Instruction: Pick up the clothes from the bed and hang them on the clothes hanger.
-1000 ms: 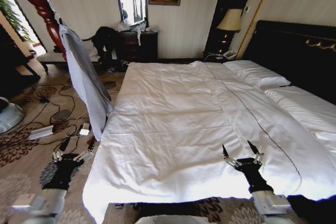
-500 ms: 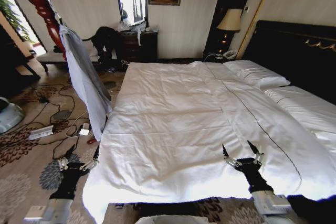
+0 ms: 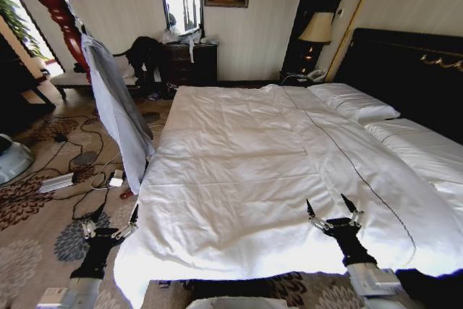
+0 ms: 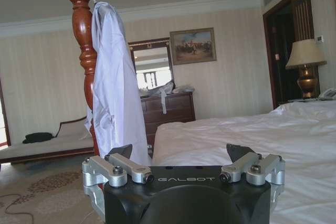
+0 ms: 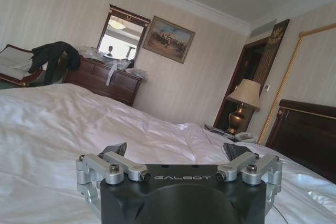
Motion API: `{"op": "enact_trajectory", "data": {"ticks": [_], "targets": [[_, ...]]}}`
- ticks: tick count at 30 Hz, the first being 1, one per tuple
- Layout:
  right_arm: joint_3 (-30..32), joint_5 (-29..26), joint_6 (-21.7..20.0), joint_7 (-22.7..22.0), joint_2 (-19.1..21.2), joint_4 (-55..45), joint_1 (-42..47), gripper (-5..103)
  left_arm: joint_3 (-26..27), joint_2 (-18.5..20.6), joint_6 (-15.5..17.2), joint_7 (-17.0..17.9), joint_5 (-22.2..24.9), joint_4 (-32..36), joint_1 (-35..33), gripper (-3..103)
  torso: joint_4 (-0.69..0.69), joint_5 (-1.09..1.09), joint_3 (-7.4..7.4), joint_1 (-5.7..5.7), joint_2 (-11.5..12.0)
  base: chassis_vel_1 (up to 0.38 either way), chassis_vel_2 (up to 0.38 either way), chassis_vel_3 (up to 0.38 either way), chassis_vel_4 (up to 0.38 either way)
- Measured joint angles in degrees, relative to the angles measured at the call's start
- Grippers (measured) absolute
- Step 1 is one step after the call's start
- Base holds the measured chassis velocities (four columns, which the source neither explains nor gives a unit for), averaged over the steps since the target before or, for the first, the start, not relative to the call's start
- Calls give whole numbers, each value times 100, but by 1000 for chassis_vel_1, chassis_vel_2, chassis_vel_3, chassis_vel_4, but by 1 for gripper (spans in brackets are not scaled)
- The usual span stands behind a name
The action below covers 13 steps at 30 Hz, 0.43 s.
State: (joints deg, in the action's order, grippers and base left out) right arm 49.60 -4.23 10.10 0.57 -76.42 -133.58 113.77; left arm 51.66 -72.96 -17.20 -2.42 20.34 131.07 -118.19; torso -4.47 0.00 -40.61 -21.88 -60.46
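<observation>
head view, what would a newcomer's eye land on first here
The wide bed with its bare white duvet takes up the middle. Next comes the grey-blue shirt, draped from the dark red wooden coat stand on the robot's left beside the bed. Low in front, the left gripper sits open over the carpet by the bed's corner and the right gripper open over the duvet's near edge.

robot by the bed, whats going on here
Neither arm is handling anything. The light grey-blue long-sleeved shirt already hangs on the dark red turned-wood coat stand beside the wide white-quilted bed, whose duvet lies bare. The left gripper is low over the patterned carpet at the bed's near corner, fingers open and empty. The right gripper is over the bed's near edge, also open and empty.
</observation>
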Motion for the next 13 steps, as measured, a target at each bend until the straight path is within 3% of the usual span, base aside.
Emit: {"op": "enact_trajectory", "data": {"ticks": [13], "targets": [[0, 0, 0, 0, 0, 0, 0, 100, 2, 6, 15, 3, 13, 0, 7, 100, 0, 0, 0, 0, 0, 0, 0, 0, 0]]}}
